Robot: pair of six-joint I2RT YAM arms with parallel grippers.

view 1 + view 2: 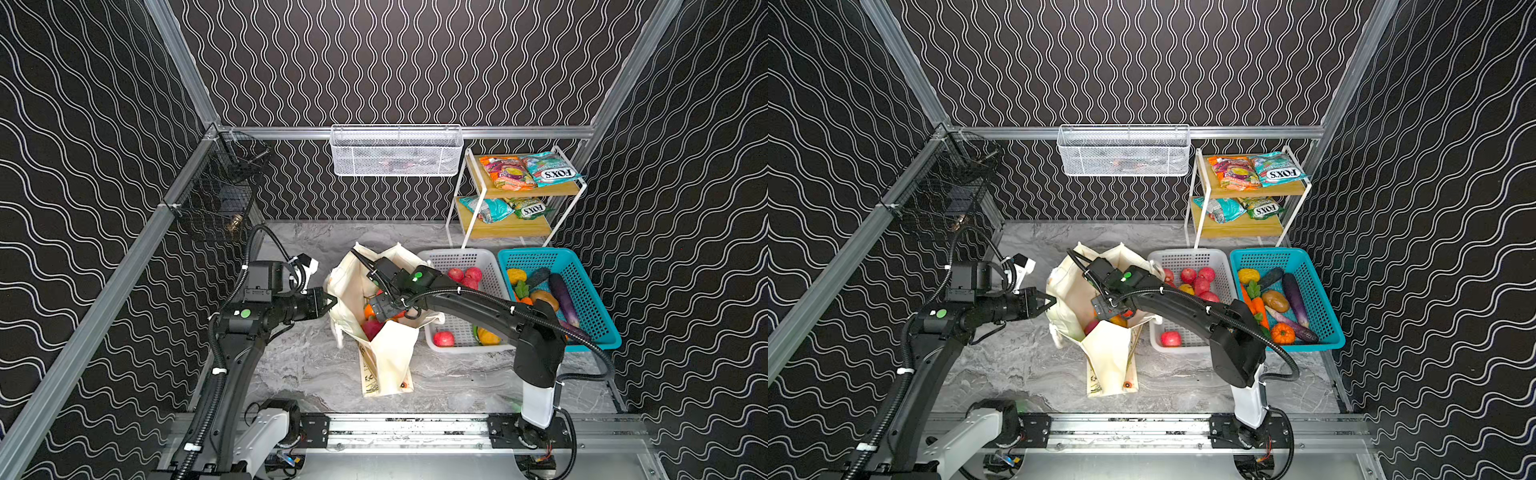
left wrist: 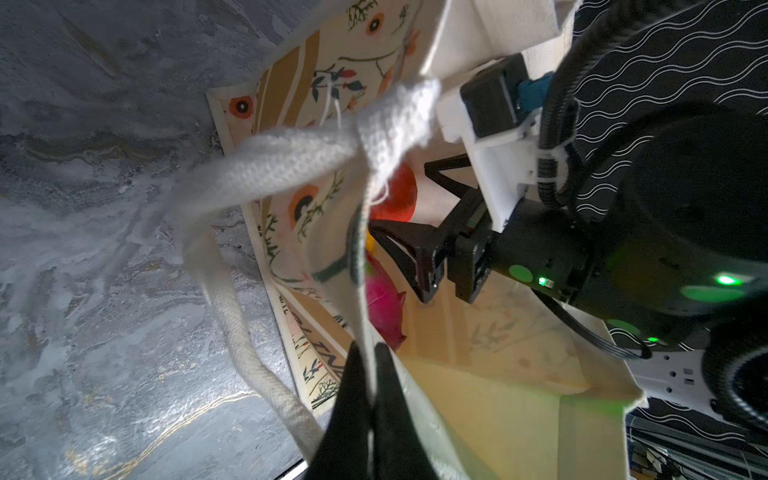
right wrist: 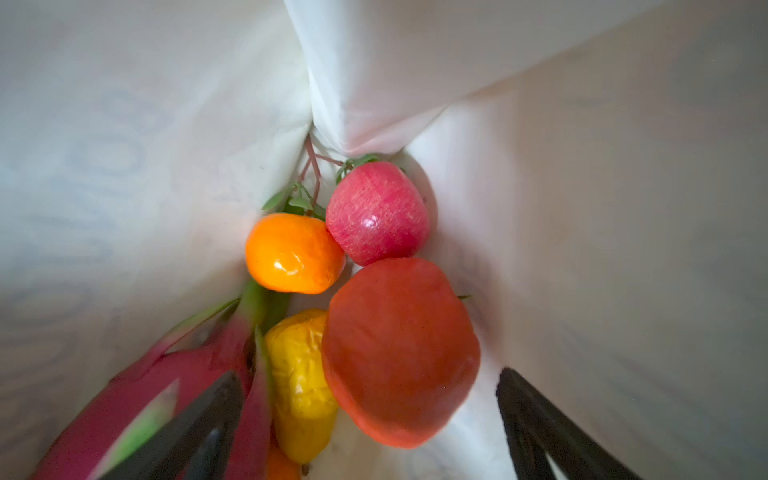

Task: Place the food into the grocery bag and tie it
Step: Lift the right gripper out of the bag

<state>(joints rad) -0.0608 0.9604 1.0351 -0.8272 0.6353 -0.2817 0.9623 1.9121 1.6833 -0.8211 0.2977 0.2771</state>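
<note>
The left tool (image 1: 330, 304) is clamped on the top edge of the grocery bag (image 1: 390, 353), on the side facing the left arm. In the left wrist view its 2 dark fingers (image 2: 353, 399) pinch the cream cloth between them. The right tool (image 3: 370, 376) reaches down through the bag's open mouth with its jaws spread wide, gripping nothing.

A red tomato (image 3: 399, 353) lies between the spread jaws, clear of the finger on one side. Packed around it at the bottom of the bag are a yellow pear (image 3: 301, 386), an orange (image 3: 293, 253), a pink-red apple (image 3: 376, 214) and a pink dragon fruit (image 3: 124, 415) with green tips.

The bag stands upright in the middle of the grey marbled worktop (image 1: 311, 365) and is printed with flowers and tan stripes. A thick cream handle (image 2: 270, 166) hangs loose outside it.

Just beside the bag, on the right arm's side, sits a white perforated basket (image 1: 461, 262) holding red apples (image 1: 471, 274). Right next to that is a teal basket (image 1: 536, 251) of vegetables, among them a purple aubergine (image 1: 563, 297) and a potato (image 1: 544, 298).

Behind the baskets, by the back wall, a white rack (image 1: 540, 192) with 2 wooden shelves carries 4 shiny snack packets. An orange packet (image 1: 505, 172) and a teal FOX'S packet (image 1: 548, 168) lie on the upper shelf, and 2 more packets (image 1: 486, 208) lie on the lower shelf. A white mesh basket (image 1: 397, 151) hangs on the back rail, and a black wire basket (image 1: 216, 199) hangs on the side rail.
</note>
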